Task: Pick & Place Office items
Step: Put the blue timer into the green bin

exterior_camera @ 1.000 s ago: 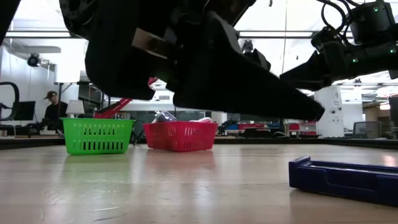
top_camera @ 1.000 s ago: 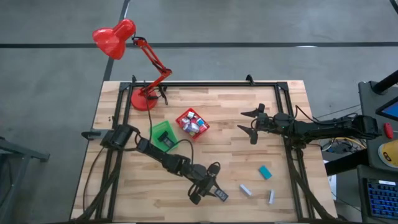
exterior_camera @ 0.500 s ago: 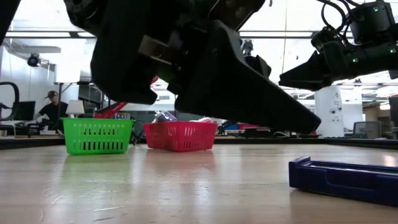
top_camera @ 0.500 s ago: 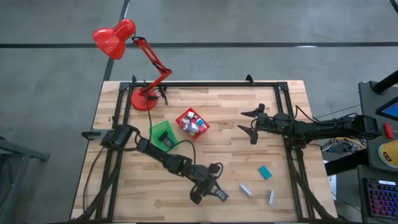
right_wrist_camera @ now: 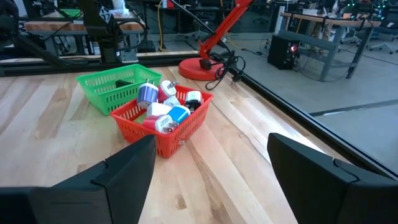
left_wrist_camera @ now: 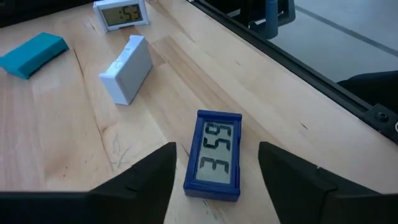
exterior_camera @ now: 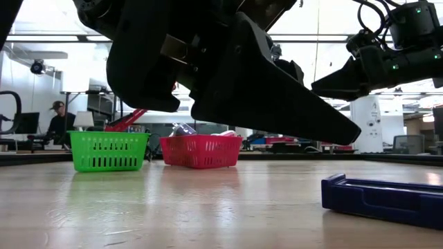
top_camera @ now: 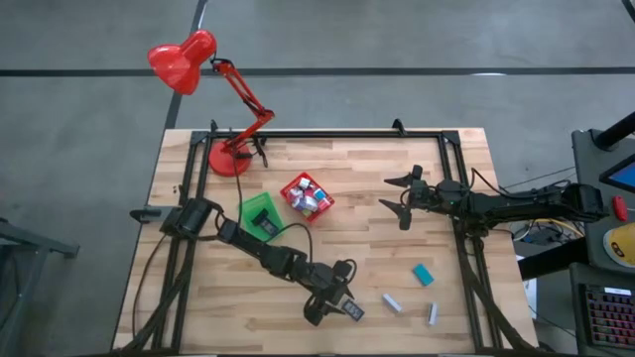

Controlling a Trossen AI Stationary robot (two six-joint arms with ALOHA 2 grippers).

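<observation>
Hovering low near the front edge of the table (top_camera: 198,297), the left gripper (top_camera: 334,302) is seen with its jaws spread wide to either side of a small blue clock (left_wrist_camera: 214,155), which lies flat on the wood between them and is not gripped. A clear strip of wood is left between this clock and the black frame rail along the table edge. In the left wrist view a white block (left_wrist_camera: 127,70), a teal block (left_wrist_camera: 32,53) and a second, white clock (left_wrist_camera: 121,14) are found farther along, well apart from one another; in the high view these show only as small specks. In the low view the upper middle of the picture is blocked by the left arm, and the blue clock is cut off at the right border. The right gripper (top_camera: 400,199) is held above open wood at mid-table, jaws wide and empty. A red bin (right_wrist_camera: 163,121) heaped with small items and a green bin (right_wrist_camera: 115,87) are seen close together, near a red lamp (top_camera: 189,61).
</observation>
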